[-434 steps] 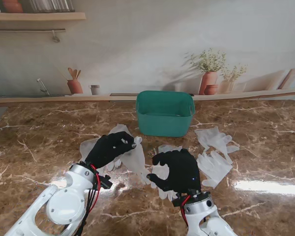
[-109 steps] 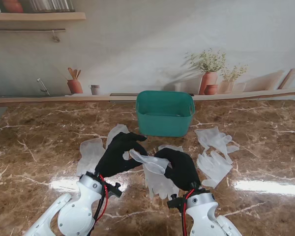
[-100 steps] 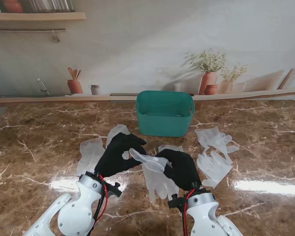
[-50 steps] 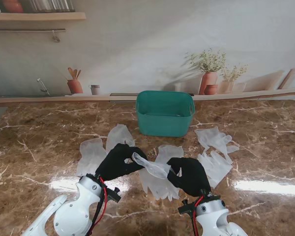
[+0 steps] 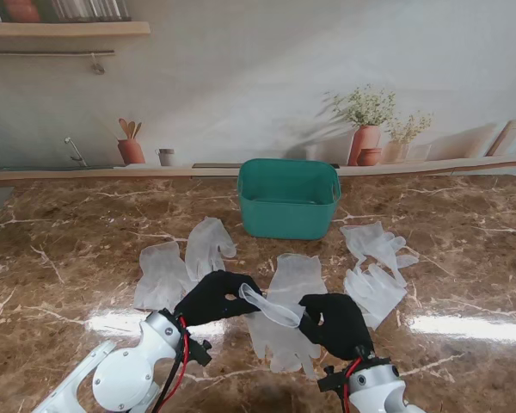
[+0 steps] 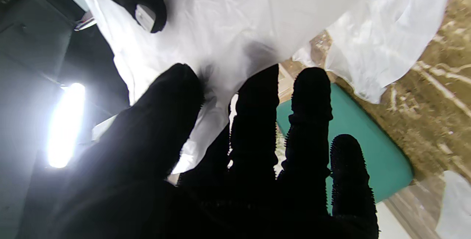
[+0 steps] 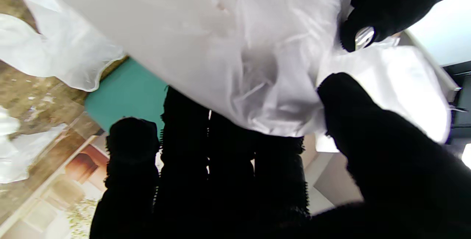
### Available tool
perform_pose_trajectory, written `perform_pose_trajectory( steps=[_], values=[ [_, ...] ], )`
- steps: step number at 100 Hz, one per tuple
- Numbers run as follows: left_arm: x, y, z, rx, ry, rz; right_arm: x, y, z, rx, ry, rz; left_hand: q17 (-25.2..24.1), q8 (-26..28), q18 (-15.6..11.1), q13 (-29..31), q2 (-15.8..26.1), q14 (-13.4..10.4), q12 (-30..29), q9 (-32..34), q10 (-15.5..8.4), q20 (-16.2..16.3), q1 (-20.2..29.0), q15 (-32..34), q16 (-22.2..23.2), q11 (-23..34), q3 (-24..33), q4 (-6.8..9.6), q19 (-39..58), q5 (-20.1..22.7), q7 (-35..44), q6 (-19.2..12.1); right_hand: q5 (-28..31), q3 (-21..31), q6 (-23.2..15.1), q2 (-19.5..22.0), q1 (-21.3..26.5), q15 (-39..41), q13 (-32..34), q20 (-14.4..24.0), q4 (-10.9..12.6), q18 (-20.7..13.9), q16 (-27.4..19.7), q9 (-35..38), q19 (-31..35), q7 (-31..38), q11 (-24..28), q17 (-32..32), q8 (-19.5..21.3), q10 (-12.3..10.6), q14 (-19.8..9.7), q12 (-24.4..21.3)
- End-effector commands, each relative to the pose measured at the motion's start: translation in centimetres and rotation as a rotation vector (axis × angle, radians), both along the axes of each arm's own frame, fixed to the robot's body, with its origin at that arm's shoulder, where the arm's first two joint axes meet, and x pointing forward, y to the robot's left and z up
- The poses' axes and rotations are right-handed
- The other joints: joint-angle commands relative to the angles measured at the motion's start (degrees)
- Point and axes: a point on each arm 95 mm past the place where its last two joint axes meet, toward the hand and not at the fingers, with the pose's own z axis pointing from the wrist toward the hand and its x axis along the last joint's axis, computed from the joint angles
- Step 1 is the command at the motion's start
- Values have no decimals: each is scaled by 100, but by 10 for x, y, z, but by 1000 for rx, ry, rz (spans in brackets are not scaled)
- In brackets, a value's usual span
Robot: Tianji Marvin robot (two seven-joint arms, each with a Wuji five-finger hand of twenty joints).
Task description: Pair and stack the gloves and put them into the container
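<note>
**Both hands drawing a glove back over its mate**

Both black-gloved hands are sitting nearer to me than a moment ago, and the thin translucent white glove (image 5: pixel 267 303) pinched between them is stretched wider; the two pale gloves on the left (image 5: pixel 182 261) that the left arm was covering are now lying in plain sight.

From the stand's view, the left hand (image 5: pixel 217 297) and right hand (image 5: pixel 337 323) are each closing on one side of the cuff, holding it off the brown marble-patterned table (image 5: pixel 60 249); the glove's long axis is running from me toward the green plastic container (image 5: pixel 288 199), cuff nearest the container, fingers pointing at me; it is draping onto a second glove (image 5: pixel 294 277) lying the same way. Two more gloves (image 5: pixel 377 267) are resting on the right, close together.

In the left wrist view, thumb and fingers (image 6: pixel 254 95) are nipping the film, the container's green wall beyond.

In the right wrist view, the same pinch is showing, fingers (image 7: pixel 191 121) under the sheet.

To do this well, I judge both hands should be lowering evenly, keeping the cuff taut and square to the lower glove.
</note>
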Motion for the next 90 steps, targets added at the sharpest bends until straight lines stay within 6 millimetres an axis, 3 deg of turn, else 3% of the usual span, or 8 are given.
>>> perform_pose_trajectory(
  steps=[1, 54, 90],
  values=[
    [7, -3, -6, 25, 23, 16, 3, -1, -11, -3, 61, -19, -13, -62, -71, 237, 111, -19, -32, 413, -101, -2, 122, 161, -13, 22, -167, -49, 186, 105, 130, 70, 209, 167, 25, 15, -149, 142, 251, -86, 183, 7, 126, 136, 288, 104, 92, 69, 110, 36, -35, 90],
    [82, -50, -10, 204, 27, 130, 93, -12, -40, -115, 176, -152, -30, -87, -109, 184, 85, 79, -4, 394, -38, -17, 127, 263, 38, 128, -105, -49, 308, 100, 157, 168, 222, 153, 35, 62, -192, 182, 245, -125, 179, -27, 117, 121, 372, 29, 81, 73, 176, 42, -26, 112],
    [112, -67, -37, 298, 114, 165, 134, -23, -52, -274, 176, -216, -34, -146, -112, 151, 58, 83, -14, 376, -7, -31, 107, 310, 40, 142, -82, -48, 388, 109, 182, 169, 248, 116, -16, 173, -289, 193, 214, -193, 252, -91, 100, 94, 390, -28, 121, 72, 255, -6, -76, 116]
  ],
)
